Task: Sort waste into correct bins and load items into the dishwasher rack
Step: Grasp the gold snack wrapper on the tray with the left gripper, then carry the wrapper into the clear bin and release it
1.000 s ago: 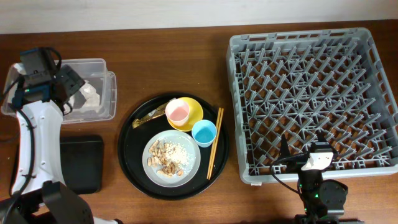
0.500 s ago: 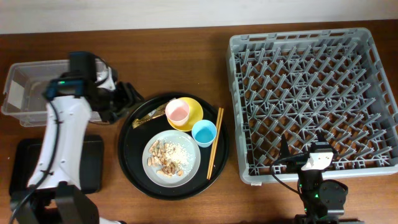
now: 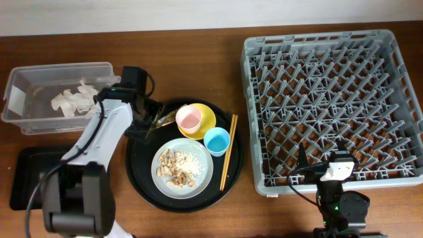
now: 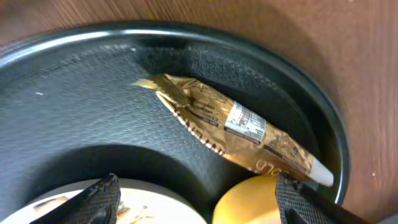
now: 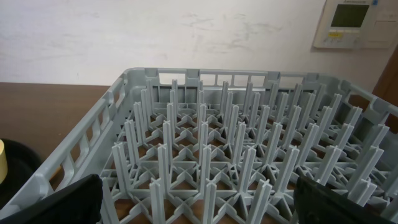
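Note:
My left gripper [image 3: 149, 125] is open and empty, low over the left side of the round black tray, with the brown wrapper scrap [image 3: 160, 121] just ahead of its fingers. In the left wrist view the wrapper [image 4: 236, 127] lies ahead of the open fingertips [image 4: 199, 199], touching the yellow bowl [image 4: 261, 202]. The crumpled white napkin [image 3: 73, 100] lies in the clear box [image 3: 20, 73]. The pink cup [image 3: 188, 119] sits in the yellow bowl [image 3: 207, 114]. The blue cup [image 3: 216, 141], the grey plate [image 3: 198, 178] with peanut shells [image 3: 173, 168] and the chopsticks [image 3: 228, 160] are on the tray. My right gripper [image 5: 205, 211] is open at the dishwasher rack's [image 3: 337, 106] front edge.
The flat black tray [image 3: 26, 175] lies at the front left, partly under my left arm. The round black tray [image 3: 142, 175] holds the dishes at the centre. The rack's upright pegs [image 5: 249, 143] fill the right wrist view.
My left arm has swung right from the clear box to the round tray. The napkin now lies loose in the box. The right arm has not moved.

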